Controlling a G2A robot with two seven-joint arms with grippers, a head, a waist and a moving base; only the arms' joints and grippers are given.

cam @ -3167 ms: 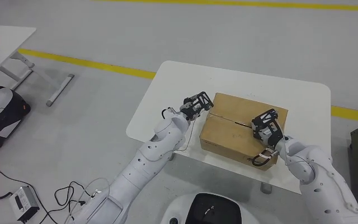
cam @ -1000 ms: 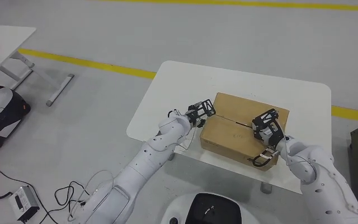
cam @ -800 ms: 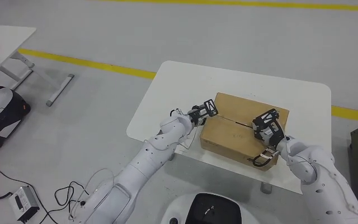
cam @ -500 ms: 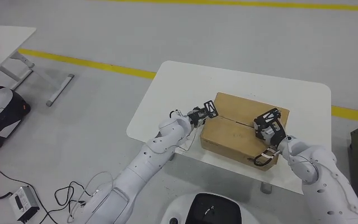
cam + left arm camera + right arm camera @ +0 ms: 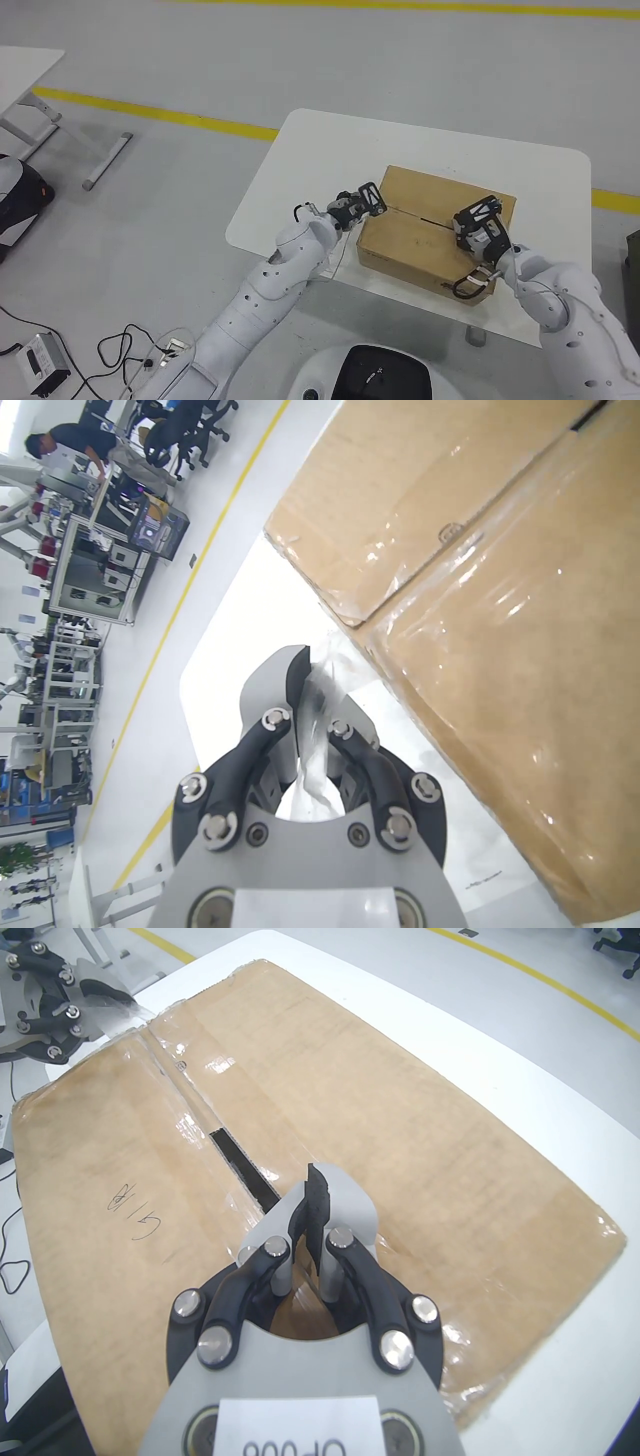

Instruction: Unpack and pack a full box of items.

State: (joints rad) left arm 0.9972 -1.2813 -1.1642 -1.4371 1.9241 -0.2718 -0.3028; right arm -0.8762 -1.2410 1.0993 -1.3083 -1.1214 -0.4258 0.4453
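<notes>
A closed brown cardboard box [image 5: 430, 225] [image 5: 400, 1093] lies on the white table [image 5: 330, 160], its centre seam sealed with clear tape [image 5: 185, 1093]. My left gripper [image 5: 358, 203] [image 5: 312, 680] sits at the box's left end, shut on the loose end of the clear tape [image 5: 320, 695], which stretches from its jaws to the box's corner [image 5: 360, 620]. My right gripper [image 5: 478, 222] [image 5: 312, 1200] rests shut on top of the box near its right end, over the seam where a dark slit [image 5: 240, 1163] shows between the flaps. It holds nothing.
The table edge runs close to the box's near side [image 5: 400, 285]. Bare tabletop lies behind and left of the box [image 5: 420, 145]. A second table [image 5: 25, 75] stands far left, and cables [image 5: 130, 350] lie on the floor.
My left gripper has shifted a little along the box's left end, drawing back towards the near-left with the tape end in its jaws. The right gripper has barely moved.
</notes>
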